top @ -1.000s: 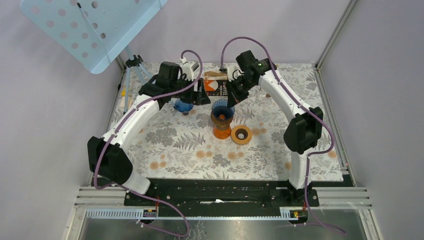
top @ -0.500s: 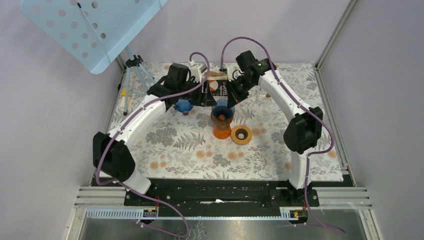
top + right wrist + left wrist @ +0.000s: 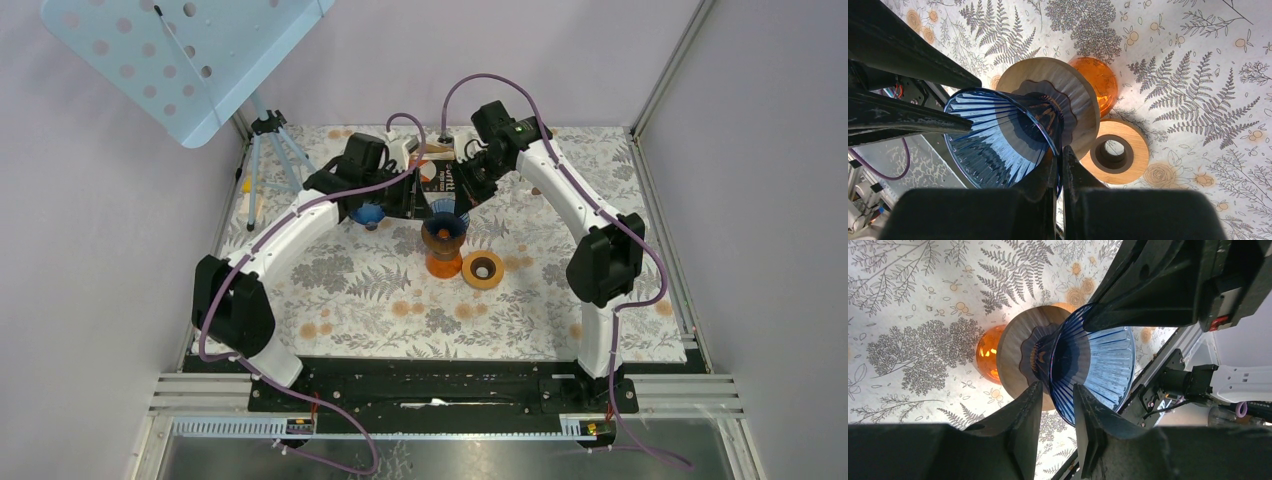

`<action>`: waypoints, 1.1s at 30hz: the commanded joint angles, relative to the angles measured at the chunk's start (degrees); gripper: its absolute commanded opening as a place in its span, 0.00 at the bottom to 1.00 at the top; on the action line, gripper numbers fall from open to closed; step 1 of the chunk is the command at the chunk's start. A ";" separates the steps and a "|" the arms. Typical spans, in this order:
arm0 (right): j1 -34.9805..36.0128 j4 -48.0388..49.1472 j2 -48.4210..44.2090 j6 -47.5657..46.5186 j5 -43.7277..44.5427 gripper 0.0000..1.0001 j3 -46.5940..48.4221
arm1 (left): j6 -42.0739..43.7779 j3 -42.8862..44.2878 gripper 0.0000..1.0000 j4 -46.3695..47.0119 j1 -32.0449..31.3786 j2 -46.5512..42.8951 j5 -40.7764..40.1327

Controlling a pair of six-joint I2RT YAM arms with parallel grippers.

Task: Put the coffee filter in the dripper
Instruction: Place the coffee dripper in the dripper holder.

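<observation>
The blue ribbed glass dripper (image 3: 445,217) stands on a wooden collar (image 3: 1078,90) atop an orange carafe (image 3: 444,262). My right gripper (image 3: 1060,150) is shut on the dripper's (image 3: 998,130) rim from the back right; the same gripper (image 3: 462,200) reaches it in the top view. My left gripper (image 3: 1058,387) straddles the opposite rim of the dripper (image 3: 1098,360), one finger inside and one outside, a gap still showing. From above, the left gripper (image 3: 418,200) sits just left of the dripper. No loose coffee filter shows; a black and orange pack (image 3: 437,173) lies behind the grippers.
A wooden ring (image 3: 483,270) lies on the floral cloth right of the carafe. A second blue dripper (image 3: 367,212) sits under the left arm. A small tripod (image 3: 275,150) stands at the back left below a perforated blue panel (image 3: 180,50).
My left arm has moved slightly right and down to the rim of the dripper on the carafe, and its jaws have narrowed around the rim. The right gripper has held still.
</observation>
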 commanded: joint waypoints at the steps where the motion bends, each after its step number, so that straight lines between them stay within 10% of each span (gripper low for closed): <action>1: 0.75 -0.35 1.33 0.18 1.08 0.01 1.98 | 0.17 -1.23 0.33 2.58 -0.39 0.17 1.59; 33: 1.80 -0.57 4.61 -1.27 3.99 0.00 1.43 | -1.67 -5.68 0.00 2.66 -0.48 2.28 0.55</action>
